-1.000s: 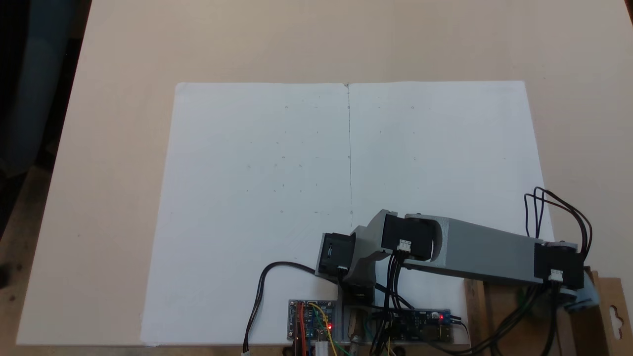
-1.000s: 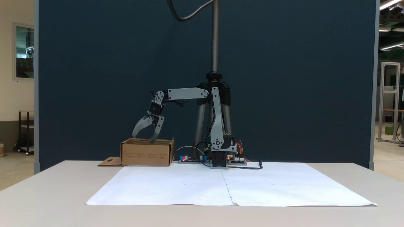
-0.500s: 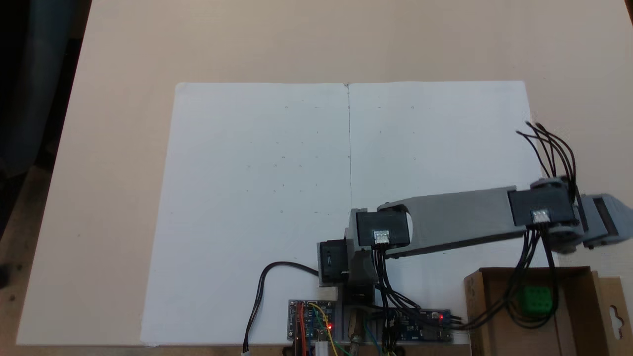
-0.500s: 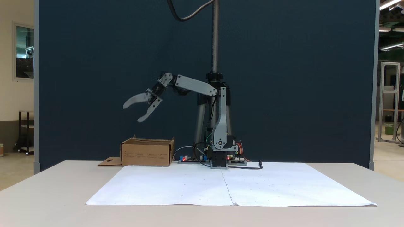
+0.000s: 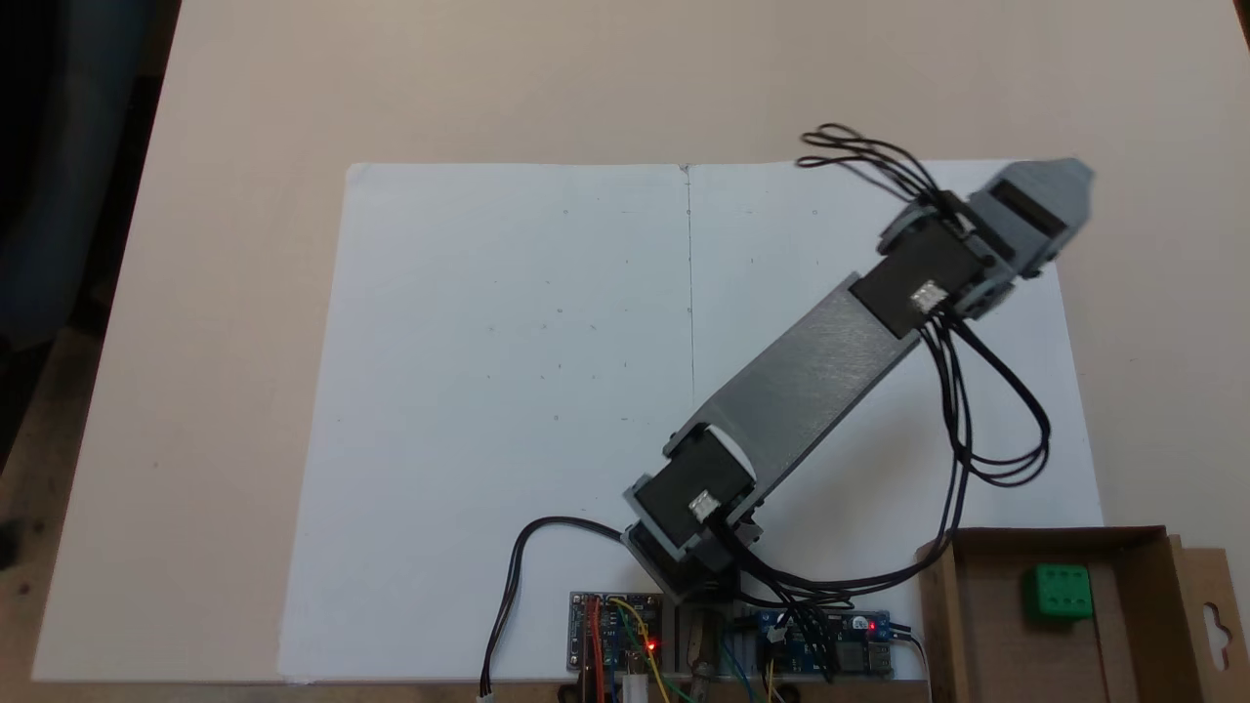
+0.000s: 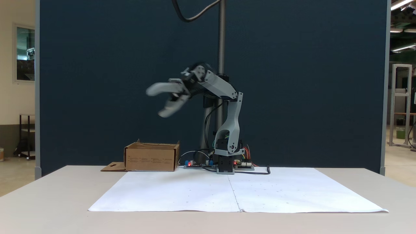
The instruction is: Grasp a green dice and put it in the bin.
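Your claw (image 6: 156,102) hangs high above the table (image 6: 48,195), jaws partly open, gripping nothing. The green dice (image 5: 1058,592) lies inside the bin (image 6: 151,158), six pips up, well below the claw and off to its side.

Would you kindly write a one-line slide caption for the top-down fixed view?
Green dice resting inside the cardboard bin, arm raised above the white paper.
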Motion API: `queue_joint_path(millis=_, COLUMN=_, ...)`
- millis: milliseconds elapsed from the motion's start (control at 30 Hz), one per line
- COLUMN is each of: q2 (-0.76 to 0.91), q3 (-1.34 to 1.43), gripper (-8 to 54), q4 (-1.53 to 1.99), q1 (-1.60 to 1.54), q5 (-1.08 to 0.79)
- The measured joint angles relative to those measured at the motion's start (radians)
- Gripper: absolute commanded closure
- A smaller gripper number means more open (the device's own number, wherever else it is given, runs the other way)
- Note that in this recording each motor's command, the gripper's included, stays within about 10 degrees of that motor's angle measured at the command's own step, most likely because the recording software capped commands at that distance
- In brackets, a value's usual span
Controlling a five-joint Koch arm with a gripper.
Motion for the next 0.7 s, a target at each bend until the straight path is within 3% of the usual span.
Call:
queue_joint_path(millis=433, q2=0.169, q3=0.396, gripper=1.5, q4=-0.13, q1=-0.563, q5=0.0)
queue_joint_path(millis=600, q2=0.307, q3=0.704, gripper=1.6, q4=-0.337, q1=-0.724, q5=0.0)
queue_joint_path(millis=700, q2=0.385, q3=0.727, gripper=1.6, q4=-0.434, q1=-0.762, q5=0.0)
